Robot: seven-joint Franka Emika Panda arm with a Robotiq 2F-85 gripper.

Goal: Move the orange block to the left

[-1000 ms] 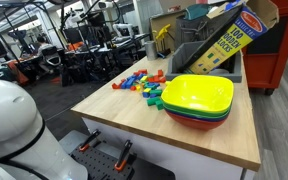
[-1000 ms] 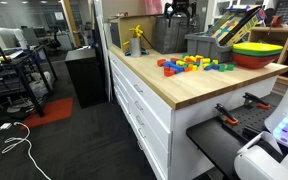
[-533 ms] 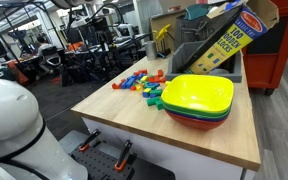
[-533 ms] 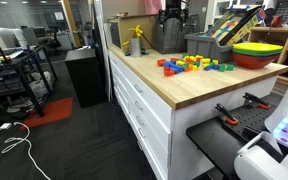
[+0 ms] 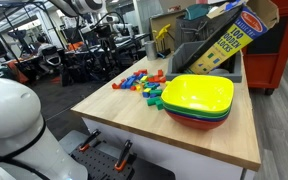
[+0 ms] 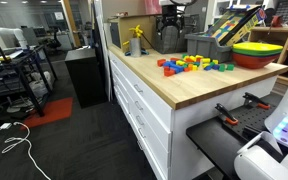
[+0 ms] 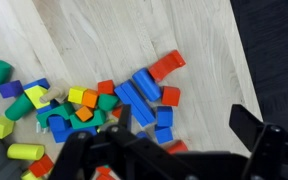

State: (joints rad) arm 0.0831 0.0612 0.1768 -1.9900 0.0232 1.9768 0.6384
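A pile of coloured blocks point(image 5: 144, 83) lies on the wooden table point(image 5: 124, 120); it also shows in an exterior view point(image 6: 189, 64). In the wrist view a small orange block point(image 7: 89, 98) sits inside the pile among blue, green and yellow blocks. A longer red-orange block point(image 7: 167, 65) lies at the pile's edge. My gripper point(image 7: 184, 125) hangs open and empty well above the blocks, its dark fingers framing blue and red blocks. In the exterior views it is up over the far part of the table point(image 6: 169, 22).
A stack of yellow, green and red bowls point(image 5: 198, 100) stands beside the pile. A grey bin point(image 5: 199, 55) with a block box point(image 5: 234, 35) is behind it. A yellow object point(image 6: 136, 40) stands at the far end. The table edge point(image 7: 246, 60) is close by.
The gripper has come down a little and shifted sideways over the table toward the pile. The blocks have not moved.
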